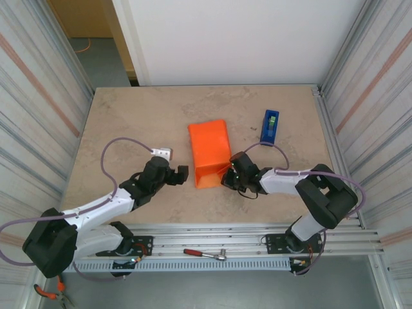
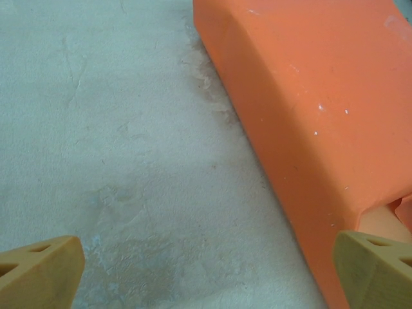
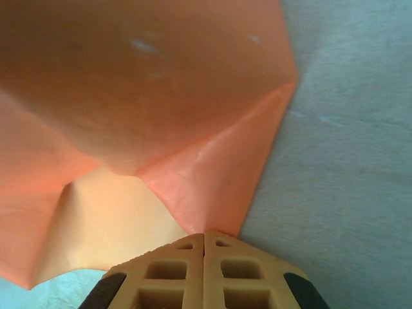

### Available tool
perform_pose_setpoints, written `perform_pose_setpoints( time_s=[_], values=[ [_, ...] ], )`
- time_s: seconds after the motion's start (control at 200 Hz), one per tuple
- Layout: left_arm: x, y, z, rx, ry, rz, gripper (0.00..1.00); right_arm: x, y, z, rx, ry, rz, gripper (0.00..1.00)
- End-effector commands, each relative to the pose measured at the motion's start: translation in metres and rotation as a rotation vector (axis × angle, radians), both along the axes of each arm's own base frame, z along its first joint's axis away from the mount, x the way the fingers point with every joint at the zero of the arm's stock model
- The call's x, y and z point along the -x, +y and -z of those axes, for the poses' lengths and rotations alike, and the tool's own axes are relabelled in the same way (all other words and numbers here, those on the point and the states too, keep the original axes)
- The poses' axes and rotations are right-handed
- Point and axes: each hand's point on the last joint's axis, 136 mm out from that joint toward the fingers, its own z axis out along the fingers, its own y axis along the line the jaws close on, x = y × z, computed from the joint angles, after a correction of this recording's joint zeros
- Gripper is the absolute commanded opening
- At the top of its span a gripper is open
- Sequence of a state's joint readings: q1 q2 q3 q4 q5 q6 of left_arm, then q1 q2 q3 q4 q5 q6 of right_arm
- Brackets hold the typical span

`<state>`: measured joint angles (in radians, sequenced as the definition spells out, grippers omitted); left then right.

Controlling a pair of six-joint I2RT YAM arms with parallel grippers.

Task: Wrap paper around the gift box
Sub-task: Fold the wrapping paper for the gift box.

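shut right gripper (image 1: 226,175) touches the lower flap of the paper (image 1: 209,145), centre frame. crease it inward slowly; open left gripper (image 1: 181,172) should steady the left side.

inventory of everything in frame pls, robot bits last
paper: 1, bright orange, table centre, folded into a boxy bundle, near end open
tape dispenser: 1, blue, on the table right of the paper, apart from it
table: 1, beige, stone-look
ratchet wrench: 1, red handle, on the rail between the arm bases
pliers: 1, orange handles, bottom left, off the table
cables: 2, purple, one looping along each arm
left claw: 1, tan fingers, open, beside the paper's near left edge
right claw: 1, tan fingers, shut, tips at the paper's near right corner fold
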<state>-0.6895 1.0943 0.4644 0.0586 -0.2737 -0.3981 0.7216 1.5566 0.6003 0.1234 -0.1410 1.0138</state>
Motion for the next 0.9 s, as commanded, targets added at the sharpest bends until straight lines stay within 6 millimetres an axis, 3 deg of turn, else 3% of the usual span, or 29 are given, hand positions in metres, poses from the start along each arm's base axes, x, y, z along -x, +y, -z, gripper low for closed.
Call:
perform_pose_setpoints(
  time_s=[0.0, 0.145, 0.266, 0.436, 0.586, 0.892],
  values=[
    [-0.002, 0.002, -0.008, 0.027, -0.034, -0.027, 0.99, 0.006, 0.004, 0.01, 0.02, 0.011, 0.01, 0.0],
    [-0.002, 0.004, -0.006, 0.02, -0.04, -0.035, 0.99, 0.012, 0.016, 0.005, 0.006, 0.005, -0.004, 0.0],
    [-0.003, 0.005, -0.006, 0.023, -0.044, -0.046, 0.99, 0.007, 0.021, -0.014, -0.013, -0.028, -0.006, 0.0],
    [0.0, 0.005, -0.005, 0.05, -0.031, -0.057, 0.99, -0.003, 0.009, -0.037, 0.011, -0.066, 0.014, 0.0],
    [0.005, 0.005, -0.004, 0.098, -0.007, -0.07, 0.99, -0.01, -0.014, -0.026, 0.054, -0.006, 0.06, 0.0],
    [0.011, -0.002, 0.001, 0.209, 0.035, -0.08, 0.99, -0.011, -0.016, -0.02, 0.017, -0.037, 0.031, 0.0]
  ],
)
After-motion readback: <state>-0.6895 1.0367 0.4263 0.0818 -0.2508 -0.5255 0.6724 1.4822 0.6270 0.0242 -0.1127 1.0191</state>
